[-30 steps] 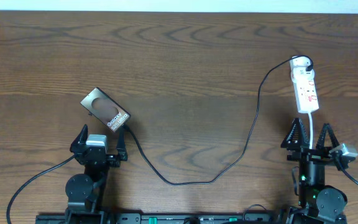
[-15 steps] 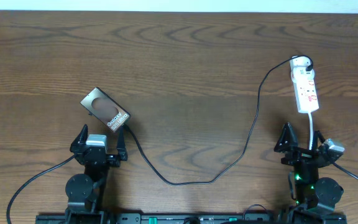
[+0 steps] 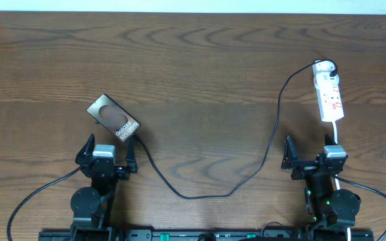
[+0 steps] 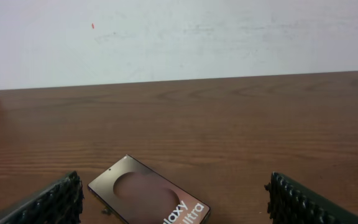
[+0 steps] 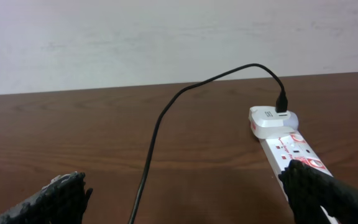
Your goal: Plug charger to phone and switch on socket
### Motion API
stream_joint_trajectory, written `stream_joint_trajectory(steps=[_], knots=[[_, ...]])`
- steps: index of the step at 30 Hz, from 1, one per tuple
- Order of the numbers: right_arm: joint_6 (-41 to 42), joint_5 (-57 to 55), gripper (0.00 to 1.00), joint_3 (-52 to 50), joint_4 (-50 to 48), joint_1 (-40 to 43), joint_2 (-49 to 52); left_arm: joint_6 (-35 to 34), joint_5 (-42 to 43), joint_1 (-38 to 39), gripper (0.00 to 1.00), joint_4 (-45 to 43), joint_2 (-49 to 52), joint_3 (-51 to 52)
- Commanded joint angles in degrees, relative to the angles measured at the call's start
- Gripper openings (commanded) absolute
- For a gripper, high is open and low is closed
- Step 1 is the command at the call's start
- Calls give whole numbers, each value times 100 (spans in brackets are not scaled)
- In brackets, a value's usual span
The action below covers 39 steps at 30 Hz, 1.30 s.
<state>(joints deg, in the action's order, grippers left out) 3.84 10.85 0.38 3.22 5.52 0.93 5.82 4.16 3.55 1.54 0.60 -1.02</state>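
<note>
Swinging the right gripper (image 3: 308,152) leftward, out from under the power strip (image 3: 331,99) at upper right, jaws released and empty, perhaps squaring up for its switch. Parking the left gripper (image 3: 110,143), spread and empty, just below the phone (image 3: 114,118). Leaving the charger cable (image 3: 274,130) running between phone and strip.

Dark phone (image 3: 114,118) lying tilted on wooden table (image 3: 200,60), just ahead of wide-open left gripper (image 3: 108,150). Black cable (image 3: 273,134) looping from phone's near corner to far end of white power strip (image 3: 329,95). Right gripper (image 3: 308,151) wide open near strip's near end.
</note>
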Motion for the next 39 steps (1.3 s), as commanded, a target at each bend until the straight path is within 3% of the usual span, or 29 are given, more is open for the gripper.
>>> stream_joint_trajectory(steps=[1, 13, 39], knots=[[87, -199, 99, -7, 61, -37, -66, -7, 114, 17, 91, 225, -37, 76], [-855, 72, 99, -9, 48, -37, -66, -9, 114, 17, 91, 225, -37, 76], [-863, -188, 99, -7, 66, -31, -66, -9, 114, 17, 91, 225, -37, 76]])
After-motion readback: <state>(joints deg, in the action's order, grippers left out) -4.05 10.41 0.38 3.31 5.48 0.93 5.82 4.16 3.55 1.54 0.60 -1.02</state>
